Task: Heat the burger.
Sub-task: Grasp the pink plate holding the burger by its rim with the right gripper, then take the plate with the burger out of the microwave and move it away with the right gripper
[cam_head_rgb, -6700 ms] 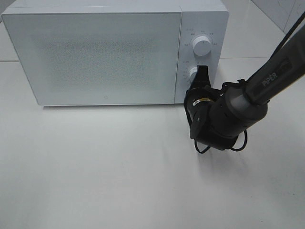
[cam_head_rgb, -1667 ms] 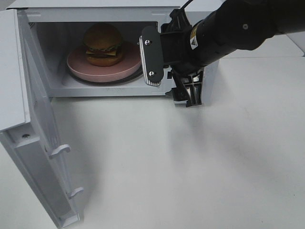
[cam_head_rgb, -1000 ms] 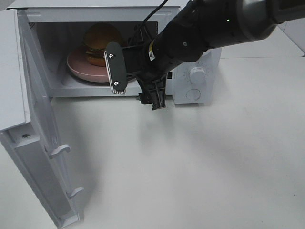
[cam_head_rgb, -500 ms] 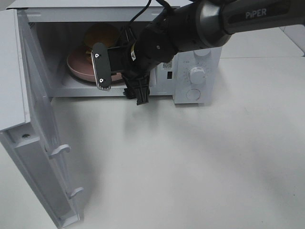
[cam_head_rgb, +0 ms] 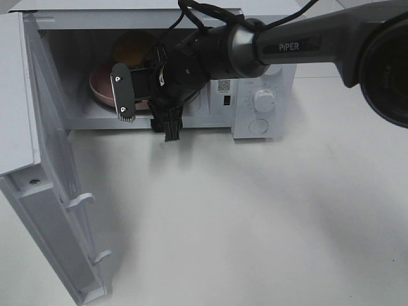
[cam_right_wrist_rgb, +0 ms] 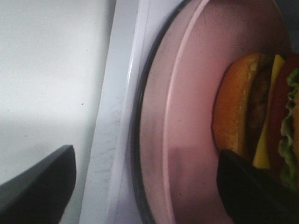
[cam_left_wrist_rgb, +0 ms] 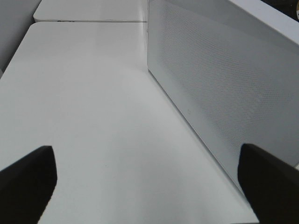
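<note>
On the far left, the microwave door (cam_head_rgb: pixel 44 191) hangs swung open toward the near side of the white table (cam_head_rgb: pixel 268 223), its inner face with two latch hooks turned to the right. The left gripper (cam_left_wrist_rgb: pixel 149 186) is out of the overhead view; its wrist camera shows both dark fingertips (cam_left_wrist_rgb: pixel 25 179) set wide apart with nothing between them, over bare tabletop beside the door's dotted outer panel.

Inside the open microwave (cam_head_rgb: pixel 83 76), a round pink plate (cam_head_rgb: pixel 102 86) sits on the turntable, and the burger (cam_head_rgb: pixel 134 46) stands on it toward the far side of the cavity; only its golden bun top shows from above, the rest hidden by the arm. The right gripper (cam_head_rgb: pixel 143 105) reaches in from the right, at the front lip of the cavity, with its wrist rolled so that one finger (cam_head_rgb: pixel 121 92) lies over the near edge of the plate. In the right wrist view the fingers (cam_right_wrist_rgb: pixel 39 186) are spread wide and hold nothing: one hangs over the table outside the sill, the other over the plate just short of the burger (cam_right_wrist_rgb: pixel 257 121), whose bun, patty, cheese, tomato and lettuce show edge-on. Whether that finger touches the burger cannot be told.

To the right, the control panel carries two white knobs (cam_head_rgb: pixel 264 101).
</note>
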Robot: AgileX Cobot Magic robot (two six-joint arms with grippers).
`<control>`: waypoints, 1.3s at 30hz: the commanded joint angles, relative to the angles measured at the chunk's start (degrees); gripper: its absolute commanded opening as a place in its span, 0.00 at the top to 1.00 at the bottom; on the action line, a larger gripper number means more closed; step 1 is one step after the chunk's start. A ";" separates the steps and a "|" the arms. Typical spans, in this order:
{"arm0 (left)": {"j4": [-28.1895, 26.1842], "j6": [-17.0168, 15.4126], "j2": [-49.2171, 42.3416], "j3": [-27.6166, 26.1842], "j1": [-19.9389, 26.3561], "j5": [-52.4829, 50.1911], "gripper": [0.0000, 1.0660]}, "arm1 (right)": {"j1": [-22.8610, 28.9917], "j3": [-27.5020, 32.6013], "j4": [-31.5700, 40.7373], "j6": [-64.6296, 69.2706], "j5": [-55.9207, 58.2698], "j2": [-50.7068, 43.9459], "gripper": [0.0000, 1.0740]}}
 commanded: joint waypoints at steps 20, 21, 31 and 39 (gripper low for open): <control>-0.11 -0.06 -0.29 0.00 0.11 -0.57 0.08 | 0.00 -0.92 4.24 -0.29 -1.89 1.55 1.00; -0.11 -0.06 -0.29 0.00 0.11 -0.57 0.08 | 0.00 -0.92 4.24 -0.29 -1.89 1.55 1.00; -0.06 -0.06 -0.29 0.00 0.11 -0.57 0.08 | 0.34 -0.92 4.24 -0.57 0.06 0.63 1.00; -0.11 -0.06 -0.29 0.00 0.11 -0.57 0.08 | 1.55 -0.86 4.30 -3.38 3.90 -1.03 1.00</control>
